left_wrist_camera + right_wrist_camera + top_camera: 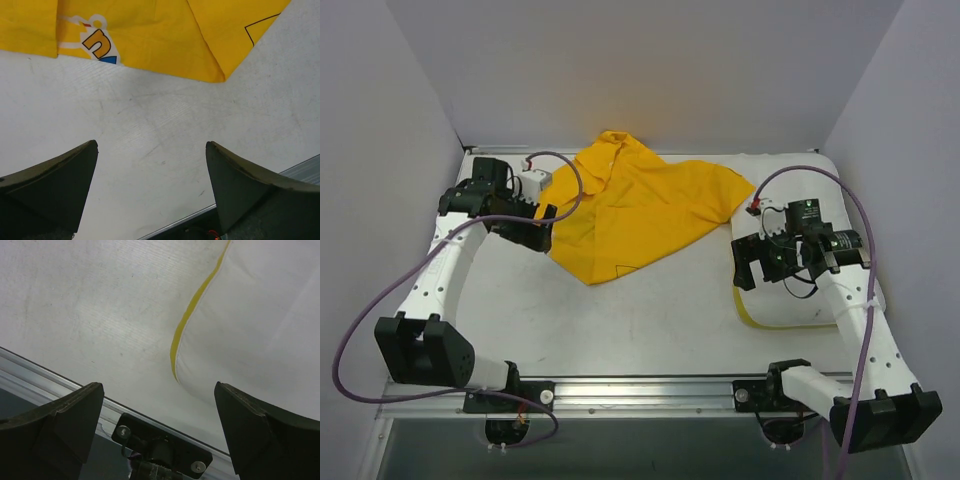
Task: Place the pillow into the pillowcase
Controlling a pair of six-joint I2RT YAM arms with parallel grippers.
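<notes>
The yellow pillowcase (635, 205) lies crumpled at the back middle of the table; the left wrist view shows its near edge (165, 35) with a bit of blue and white print. The white pillow (790, 300) with a yellow edge stripe lies at the right, partly under the right arm; its corner shows in the right wrist view (250, 330). My left gripper (542, 228) is open and empty, hovering just left of the pillowcase (151, 145). My right gripper (768, 265) is open and empty above the pillow's left edge (159, 387).
White walls close in the table at the back and both sides. The metal rail (640, 392) with the arm bases (510, 395) runs along the near edge. A small white box (533, 182) is mounted on the left gripper.
</notes>
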